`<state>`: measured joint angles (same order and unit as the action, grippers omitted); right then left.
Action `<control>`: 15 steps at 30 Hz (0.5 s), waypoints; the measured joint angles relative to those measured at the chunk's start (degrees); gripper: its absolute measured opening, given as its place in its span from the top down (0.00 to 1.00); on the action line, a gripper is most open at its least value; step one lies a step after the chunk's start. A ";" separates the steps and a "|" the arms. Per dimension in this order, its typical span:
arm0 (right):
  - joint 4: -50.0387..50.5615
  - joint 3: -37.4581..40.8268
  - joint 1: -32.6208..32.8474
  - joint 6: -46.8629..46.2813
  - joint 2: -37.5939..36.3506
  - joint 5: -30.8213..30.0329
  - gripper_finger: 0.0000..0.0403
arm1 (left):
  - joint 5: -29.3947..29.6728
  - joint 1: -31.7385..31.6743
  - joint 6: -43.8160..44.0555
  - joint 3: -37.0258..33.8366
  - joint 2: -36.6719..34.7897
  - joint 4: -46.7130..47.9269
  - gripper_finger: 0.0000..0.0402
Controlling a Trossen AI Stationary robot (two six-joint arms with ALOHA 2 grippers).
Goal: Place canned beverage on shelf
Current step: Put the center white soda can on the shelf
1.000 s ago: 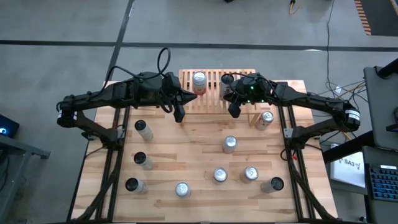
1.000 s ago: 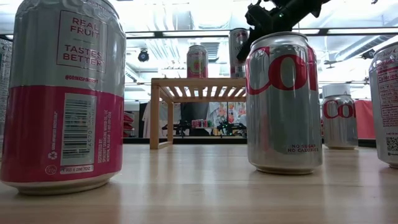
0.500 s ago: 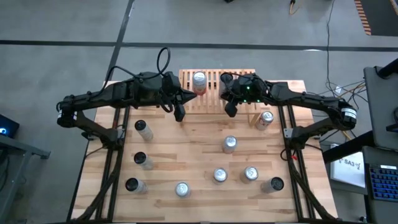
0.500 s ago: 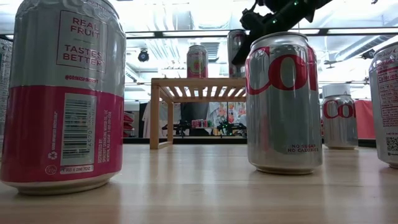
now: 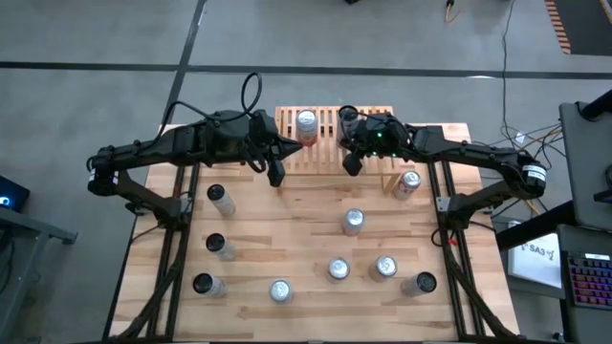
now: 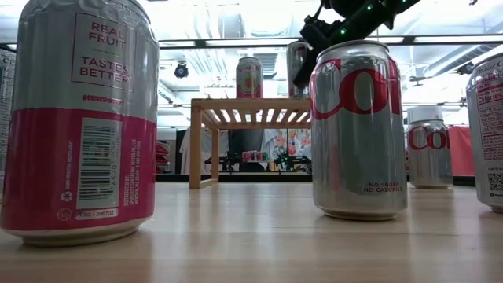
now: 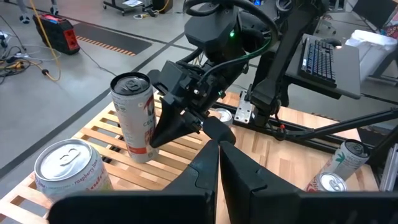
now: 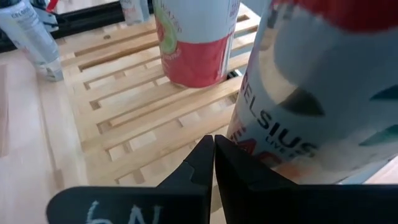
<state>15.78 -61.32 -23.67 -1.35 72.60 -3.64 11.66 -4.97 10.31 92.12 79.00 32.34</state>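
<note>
Shelves: 1, the slatted wooden shelf
Cans on the shelf: 2, a pink-banded can and a tall Celsius can
Cans on the table: 9
Robot arms: 2
Grippers: 2, left gripper and right gripper

Both arms' fingers pressed together

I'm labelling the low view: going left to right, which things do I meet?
Pink fruit can → shelf → can on the shelf → big Coke can → small Coke can.
</note>
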 joint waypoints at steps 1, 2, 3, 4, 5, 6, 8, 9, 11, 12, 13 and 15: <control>-0.28 0.00 0.01 0.00 0.00 0.00 0.98 | 0.00 0.00 0.00 0.00 0.02 0.00 1.00; -0.40 0.00 0.01 0.02 0.00 0.01 0.98 | 0.01 0.00 -0.08 0.00 0.00 0.00 1.00; -0.36 0.00 0.01 0.05 0.00 0.02 0.98 | 0.02 0.00 -0.19 0.00 0.02 0.00 1.00; -0.32 0.00 0.01 0.07 0.00 0.02 0.98 | 0.01 0.00 -0.20 0.00 0.02 -0.01 1.00; -0.25 0.00 0.01 0.07 0.00 0.03 0.98 | 0.00 0.00 -0.20 0.00 0.00 -0.02 1.00; -0.10 0.00 0.01 0.01 -0.02 0.07 0.98 | 0.00 -0.01 -0.20 0.00 0.01 -0.02 1.00; 0.48 0.00 -0.01 -0.08 -0.07 1.11 0.98 | 0.00 0.00 -0.20 0.00 0.00 -0.02 1.00; 0.64 0.02 -0.01 -0.11 -0.11 1.86 0.98 | 0.00 0.00 -0.20 0.00 0.00 -0.02 1.00; 0.69 0.02 0.01 -0.56 -0.35 3.67 0.98 | 0.00 0.00 -0.19 0.00 0.02 -0.02 1.00; 0.72 0.02 0.01 -1.14 -0.57 4.78 0.98 | 0.00 0.00 -0.19 0.00 0.00 -0.02 1.00; 0.69 0.02 0.01 -2.11 -0.90 5.99 0.98 | 0.00 -0.01 -0.18 0.00 0.01 -0.02 1.00; 0.89 -0.02 0.03 -3.54 -1.87 8.12 0.98 | 0.00 0.00 -0.17 0.00 0.00 -0.02 1.00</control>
<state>16.67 -61.34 -23.64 -4.89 70.72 4.48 11.66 -4.97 10.13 92.12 79.00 32.32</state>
